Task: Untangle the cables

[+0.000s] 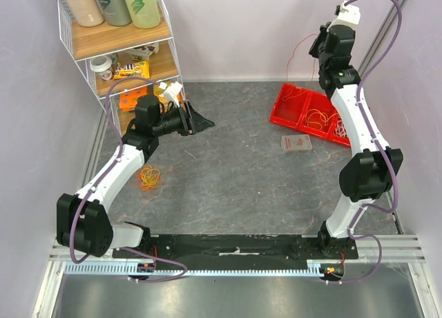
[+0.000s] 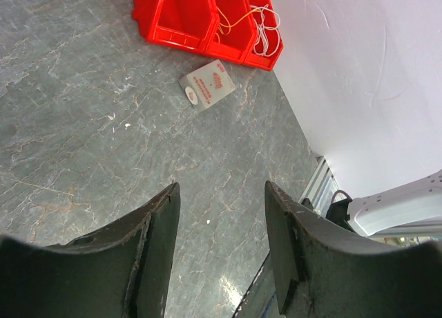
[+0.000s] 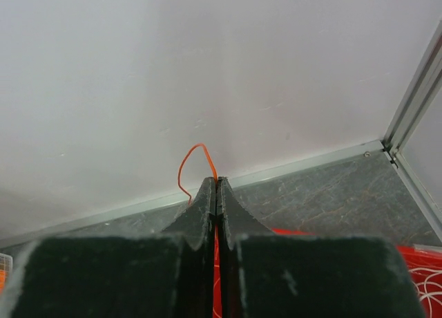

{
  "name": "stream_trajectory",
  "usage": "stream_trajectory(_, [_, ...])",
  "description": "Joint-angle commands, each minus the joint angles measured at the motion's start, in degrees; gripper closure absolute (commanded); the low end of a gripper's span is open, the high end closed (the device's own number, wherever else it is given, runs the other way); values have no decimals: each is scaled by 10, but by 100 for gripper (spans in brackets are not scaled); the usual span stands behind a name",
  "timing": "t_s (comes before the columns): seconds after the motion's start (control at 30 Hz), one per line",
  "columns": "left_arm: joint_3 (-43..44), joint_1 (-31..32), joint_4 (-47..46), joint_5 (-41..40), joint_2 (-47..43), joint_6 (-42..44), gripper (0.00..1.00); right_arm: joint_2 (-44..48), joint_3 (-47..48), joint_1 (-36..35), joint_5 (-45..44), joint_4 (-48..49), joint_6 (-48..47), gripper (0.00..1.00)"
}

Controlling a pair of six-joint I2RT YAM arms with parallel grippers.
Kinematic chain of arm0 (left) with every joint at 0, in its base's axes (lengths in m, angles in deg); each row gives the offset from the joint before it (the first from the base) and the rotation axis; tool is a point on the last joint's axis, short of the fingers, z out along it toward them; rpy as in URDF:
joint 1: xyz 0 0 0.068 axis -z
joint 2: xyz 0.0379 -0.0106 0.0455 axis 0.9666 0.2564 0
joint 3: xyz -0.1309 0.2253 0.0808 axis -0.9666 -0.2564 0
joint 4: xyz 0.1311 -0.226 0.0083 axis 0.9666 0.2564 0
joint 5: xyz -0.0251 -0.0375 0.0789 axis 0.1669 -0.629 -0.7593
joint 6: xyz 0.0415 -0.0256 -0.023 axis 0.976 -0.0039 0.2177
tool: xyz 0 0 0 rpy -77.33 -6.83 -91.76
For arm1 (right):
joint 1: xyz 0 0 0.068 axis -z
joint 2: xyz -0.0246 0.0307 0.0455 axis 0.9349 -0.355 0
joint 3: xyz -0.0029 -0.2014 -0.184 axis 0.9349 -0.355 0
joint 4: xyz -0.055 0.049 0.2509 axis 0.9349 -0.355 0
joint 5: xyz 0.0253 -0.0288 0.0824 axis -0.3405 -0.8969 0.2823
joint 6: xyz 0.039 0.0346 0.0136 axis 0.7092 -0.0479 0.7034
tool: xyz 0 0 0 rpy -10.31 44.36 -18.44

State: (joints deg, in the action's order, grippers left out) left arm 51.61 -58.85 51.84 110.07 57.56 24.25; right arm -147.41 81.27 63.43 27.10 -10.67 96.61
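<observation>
High at upper right, pinching one cable [image 3: 181, 169] tight in right fingers [image 3: 216, 186], strand dropping to bin [image 1: 286, 114]; left fingers [image 1: 202, 122] apart, farther.

Cables in three spots: a heap on the table, two in the bin, one up in the air

The little orange-and-yellow tangle [image 1: 148, 176] sits in loose loops on the grey table [image 1: 242, 173]. Over in the red bin [image 1: 289, 119], a yellow-orange cable [image 1: 319, 117] curls in the middle compartment and a white cable [image 1: 340, 128] in the end one. A thin red-orange wire [image 3: 192, 159] is pinched in the right gripper [image 3: 215, 183], arching above the closed tips.
</observation>
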Motion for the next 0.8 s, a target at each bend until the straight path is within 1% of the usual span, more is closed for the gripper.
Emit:
stream_trajectory(0.0, [8, -2, -25, 17, 2, -12, 41, 21, -21, 3, -16, 24, -11, 100])
stream_trajectory(0.23, [8, -1, -25, 17, 1, -12, 41, 8, -72, 4, -8, 53, 0, 100])
stream_trajectory(0.53, [9, -1, -25, 17, 1, -11, 41, -51, -123, 2, 34, 68, 58, 100])
stream_trajectory(0.6, [9, 0, -25, 18, 0, -11, 41, -64, -133, 3, 38, 90, 66, 100])
stream_trajectory(0.77, [9, -1, -25, 19, -1, -12, 41, -102, -144, 3, 24, 92, 55, 100])
